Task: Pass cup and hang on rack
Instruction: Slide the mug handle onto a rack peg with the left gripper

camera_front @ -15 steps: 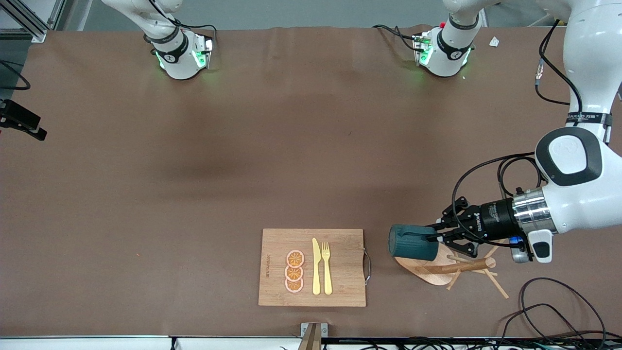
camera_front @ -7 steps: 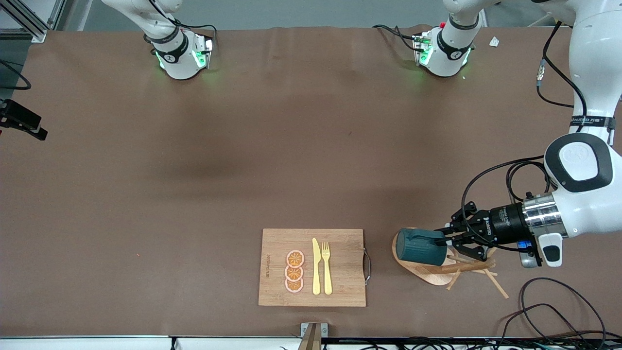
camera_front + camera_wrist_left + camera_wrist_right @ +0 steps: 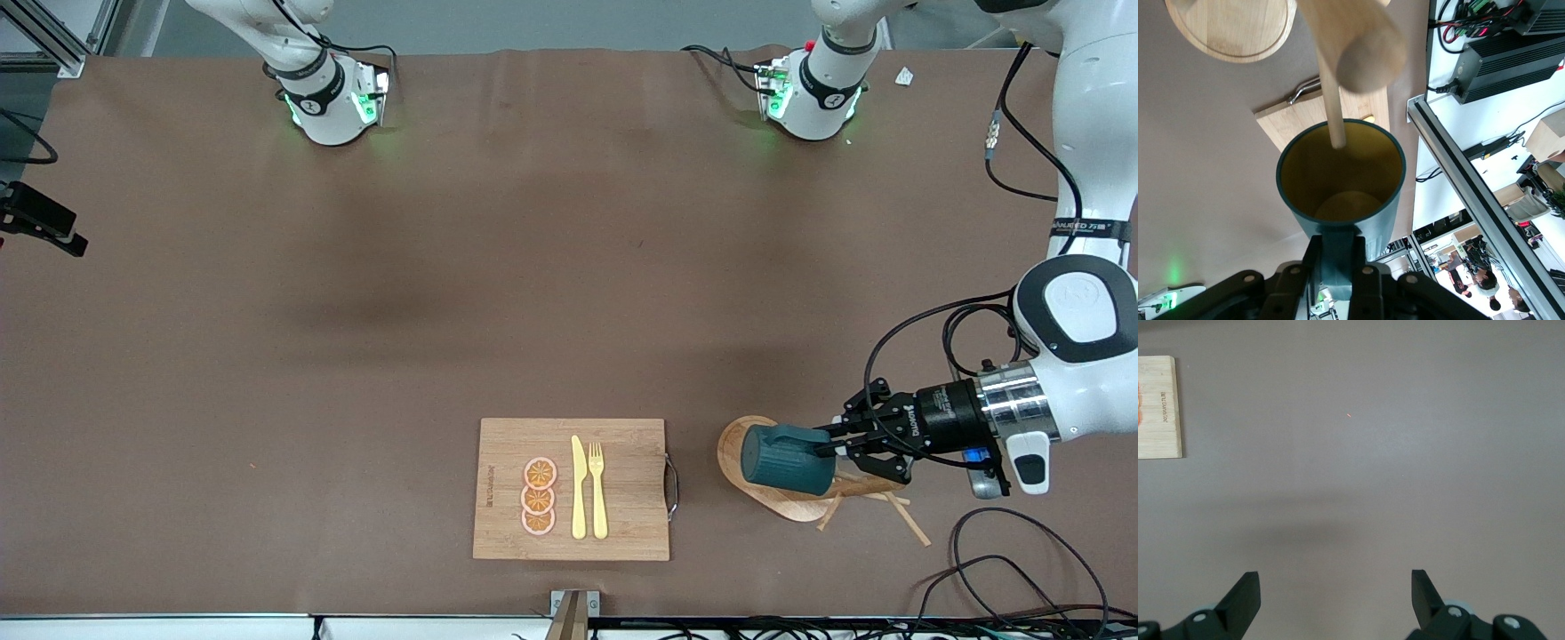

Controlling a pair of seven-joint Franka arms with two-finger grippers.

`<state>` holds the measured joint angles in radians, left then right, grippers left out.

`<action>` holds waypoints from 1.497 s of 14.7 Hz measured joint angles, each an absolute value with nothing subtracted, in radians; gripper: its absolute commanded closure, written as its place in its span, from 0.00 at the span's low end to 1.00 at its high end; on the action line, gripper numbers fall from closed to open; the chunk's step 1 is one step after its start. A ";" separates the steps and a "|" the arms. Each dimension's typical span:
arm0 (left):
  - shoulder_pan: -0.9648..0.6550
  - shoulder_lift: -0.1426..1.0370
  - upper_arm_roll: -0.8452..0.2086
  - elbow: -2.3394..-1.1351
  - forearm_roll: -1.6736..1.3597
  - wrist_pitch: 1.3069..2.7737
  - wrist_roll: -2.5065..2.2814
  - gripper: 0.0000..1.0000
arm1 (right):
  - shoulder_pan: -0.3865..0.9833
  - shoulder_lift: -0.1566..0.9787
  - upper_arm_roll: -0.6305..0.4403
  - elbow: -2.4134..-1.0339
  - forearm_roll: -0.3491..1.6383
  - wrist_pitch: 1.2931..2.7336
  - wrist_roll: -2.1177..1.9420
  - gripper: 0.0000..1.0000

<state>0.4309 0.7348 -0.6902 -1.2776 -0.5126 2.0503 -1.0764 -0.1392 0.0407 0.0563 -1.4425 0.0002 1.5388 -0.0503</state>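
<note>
The small dark teal-green cylindrical cup [image 3: 788,459] is pinched by its side handle between the closed jaws of the left gripper [image 3: 834,442], held sideways over the light wooden mug-tree rack [image 3: 805,492], mouth turned toward the gripper. One thin peg [image 3: 1331,100] is seen reaching into its mustard-yellow interior. The right gripper [image 3: 1335,595] is held with jaws spread wide, empty, over bare brown table [image 3: 1371,453].

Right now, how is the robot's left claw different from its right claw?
The left gripper is shut on the handle of the dark teal-green ribbed cup; the right gripper is open and holds nothing. The left gripper is over the light wooden mug rack, with a peg poking into the cup's mouth; the right gripper is over bare brown table, waiting. Both have two black fingers.
</note>
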 measured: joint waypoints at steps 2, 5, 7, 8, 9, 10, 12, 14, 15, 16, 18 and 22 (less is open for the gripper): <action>0.444 0.740 -0.690 -1.279 -0.513 2.050 -1.061 1.00 | -0.139 0.041 0.056 -1.442 0.000 1.539 -0.050 0.00; 0.457 0.747 -0.690 -1.281 -0.513 2.050 -1.047 1.00 | -0.139 0.041 0.056 -1.442 0.000 1.539 -0.050 0.00; 0.463 0.751 -0.690 -1.281 -0.513 2.046 -1.039 1.00 | -0.139 0.041 0.056 -1.442 0.000 1.539 -0.050 0.00; 0.467 0.752 -0.690 -1.282 -0.513 2.043 -1.039 1.00 | -0.139 0.041 0.056 -1.442 0.000 1.539 -0.050 0.00; 0.472 0.754 -0.690 -1.282 -0.513 2.041 -1.039 1.00 | -0.139 0.041 0.056 -1.442 0.000 1.539 -0.050 0.00; 0.476 0.757 -0.690 -1.282 -0.513 2.039 -1.039 1.00 | -0.139 0.041 0.056 -1.442 0.000 1.539 -0.050 0.00; 0.483 0.763 -0.690 -1.283 -0.513 2.038 -1.038 1.00 | -0.139 0.041 0.056 -1.442 0.000 1.539 -0.050 0.00; 0.487 0.769 -0.690 -1.284 -0.513 2.038 -1.038 1.00 | -0.139 0.041 0.056 -1.442 0.000 1.539 -0.050 0.00; 0.487 0.771 -0.690 -1.284 -0.513 2.038 -1.038 1.00 | -0.139 0.041 0.056 -1.442 0.000 1.539 -0.050 0.00; 0.488 0.772 -0.690 -1.284 -0.513 2.038 -1.038 1.00 | -0.139 0.041 0.056 -1.442 0.000 1.539 -0.050 0.00; 0.488 0.773 -0.690 -1.284 -0.513 2.038 -1.038 1.00 | -0.139 0.041 0.056 -1.442 0.000 1.539 -0.050 0.00; 0.499 0.783 -0.689 -1.284 -0.513 2.038 -1.038 1.00 | -0.139 0.041 0.056 -1.442 0.000 1.539 -0.050 0.00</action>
